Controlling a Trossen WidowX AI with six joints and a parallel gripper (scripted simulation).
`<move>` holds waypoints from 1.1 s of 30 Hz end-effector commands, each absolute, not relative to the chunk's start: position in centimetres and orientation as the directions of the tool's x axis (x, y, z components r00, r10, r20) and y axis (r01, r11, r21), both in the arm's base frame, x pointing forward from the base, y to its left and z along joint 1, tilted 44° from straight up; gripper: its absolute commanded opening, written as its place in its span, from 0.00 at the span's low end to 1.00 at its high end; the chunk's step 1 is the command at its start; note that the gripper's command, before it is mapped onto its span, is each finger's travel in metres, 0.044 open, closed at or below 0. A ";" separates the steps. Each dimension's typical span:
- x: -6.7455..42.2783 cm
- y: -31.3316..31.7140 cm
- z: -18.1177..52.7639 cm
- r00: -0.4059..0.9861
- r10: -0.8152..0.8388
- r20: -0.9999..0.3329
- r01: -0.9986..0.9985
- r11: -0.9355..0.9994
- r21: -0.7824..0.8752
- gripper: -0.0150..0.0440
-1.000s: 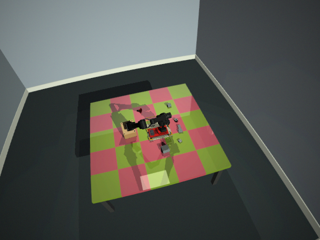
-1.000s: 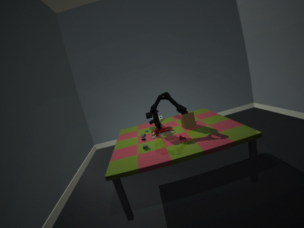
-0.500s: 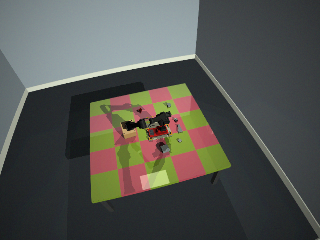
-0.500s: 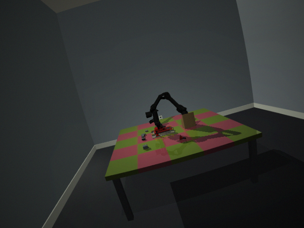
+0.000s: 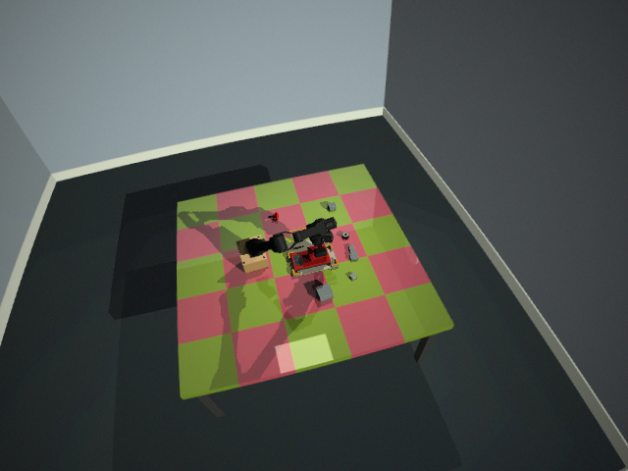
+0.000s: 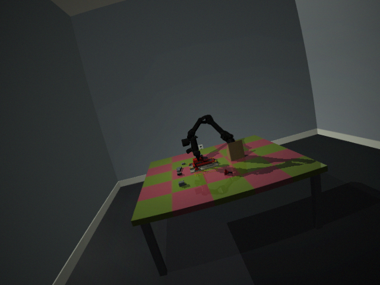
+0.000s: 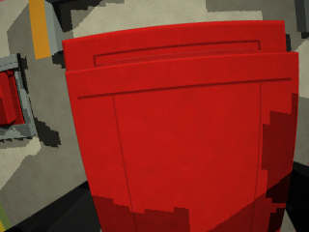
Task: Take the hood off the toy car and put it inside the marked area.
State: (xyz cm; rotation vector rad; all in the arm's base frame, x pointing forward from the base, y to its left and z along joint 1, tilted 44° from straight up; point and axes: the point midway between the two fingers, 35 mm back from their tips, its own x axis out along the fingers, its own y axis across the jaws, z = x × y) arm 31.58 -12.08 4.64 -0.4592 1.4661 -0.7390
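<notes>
Evidently the gripper [image 5: 318, 248] was pinching the hood [image 7: 183, 149]; its jaws stood wide, as they would on a broad panel gripped across its width; the grip looked set for a straight lift off the car [image 5: 312, 257]. Whether the hood had parted from the car could not be told; it was over the car near the table's [image 5: 200, 375] middle, well apart from the pale marked area [image 5: 304, 353] by the near edge. Orange corner brackets [image 7: 61, 2] around the car's plate seemed meant to keep it from shifting during the pull. In the wrist view the hood's long axis ran from bottom to top; its stepped, wider end pointed away from the camera; it tapered slightly toward the wrist.
</notes>
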 end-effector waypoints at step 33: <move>33.1 -5.5 5.0 -0.046 -0.680 -0.731 0.163 0.717 -0.677 0.25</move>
